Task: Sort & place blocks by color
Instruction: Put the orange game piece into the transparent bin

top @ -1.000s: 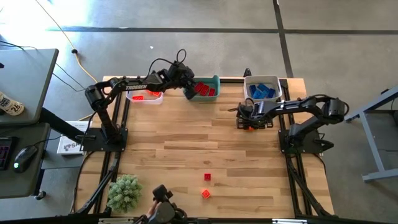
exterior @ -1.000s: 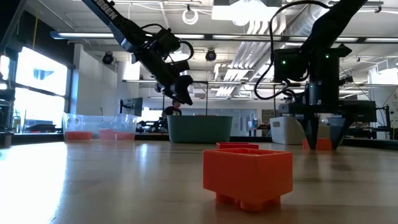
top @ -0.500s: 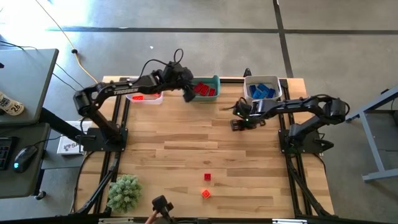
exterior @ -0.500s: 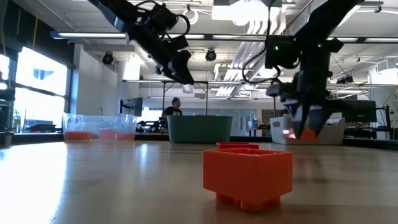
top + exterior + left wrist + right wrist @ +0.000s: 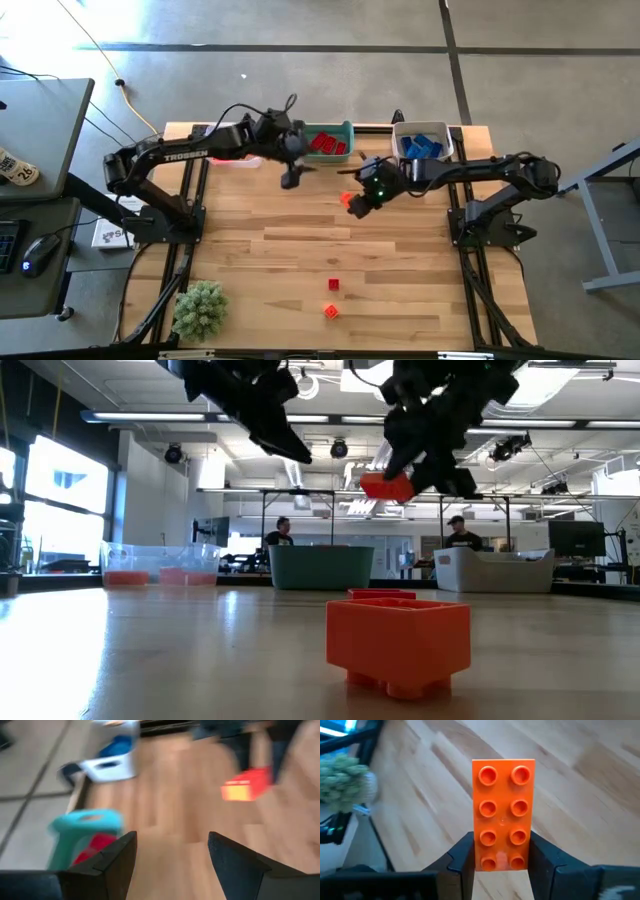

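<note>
Wooden planks made up the bench (image 5: pixel 300 240), with three bins along its far edge. Going left to right: the clear bin (image 5: pixel 232 157) held red or orange pieces, the teal bin (image 5: pixel 330 141) red blocks, the white bin (image 5: pixel 424 143) blue ones — so most sorting looked done. The left claw (image 5: pixel 290 178) hung spread and empty just in front of the teal bin. The right claw (image 5: pixel 360 199) pinched an orange block (image 5: pixel 356 203), lifted clear of the bench, between the teal and white bins. Two small blocks (image 5: pixel 332 297) lay near the front edge, unsorted. Only the right wrist view showed the eight studs on the orange block (image 5: pixel 503 814); only the low view showed people in the room beyond.
</note>
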`<state>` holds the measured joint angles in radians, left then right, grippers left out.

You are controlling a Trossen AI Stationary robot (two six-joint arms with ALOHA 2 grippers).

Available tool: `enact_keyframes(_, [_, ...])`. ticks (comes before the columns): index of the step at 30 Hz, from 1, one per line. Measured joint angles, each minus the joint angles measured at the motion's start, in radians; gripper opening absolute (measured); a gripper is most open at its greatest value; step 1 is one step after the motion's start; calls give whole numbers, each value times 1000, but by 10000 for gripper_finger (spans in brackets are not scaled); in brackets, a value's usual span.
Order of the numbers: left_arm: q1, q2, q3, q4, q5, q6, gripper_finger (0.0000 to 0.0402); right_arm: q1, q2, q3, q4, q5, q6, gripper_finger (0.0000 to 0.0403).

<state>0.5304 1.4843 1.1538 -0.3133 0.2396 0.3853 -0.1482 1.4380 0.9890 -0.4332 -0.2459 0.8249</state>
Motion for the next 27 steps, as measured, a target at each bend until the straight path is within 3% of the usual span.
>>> enact_keyframes(5, [-74,-1,0,1,46,58,234,7,0,63,0,-48,-85,113])
enact_keyframes(16, [-253,-1,0,51,21,105,234,-16,0,109,-3,-360,-232,113])
enact_keyframes(23, [-346,-1,0,118,12,114,234,-22,0,109,-2,-430,-232,113])
enact_keyframes(27, [-383,-1,0,165,-50,60,234,-19,1,109,32,-463,-231,113])
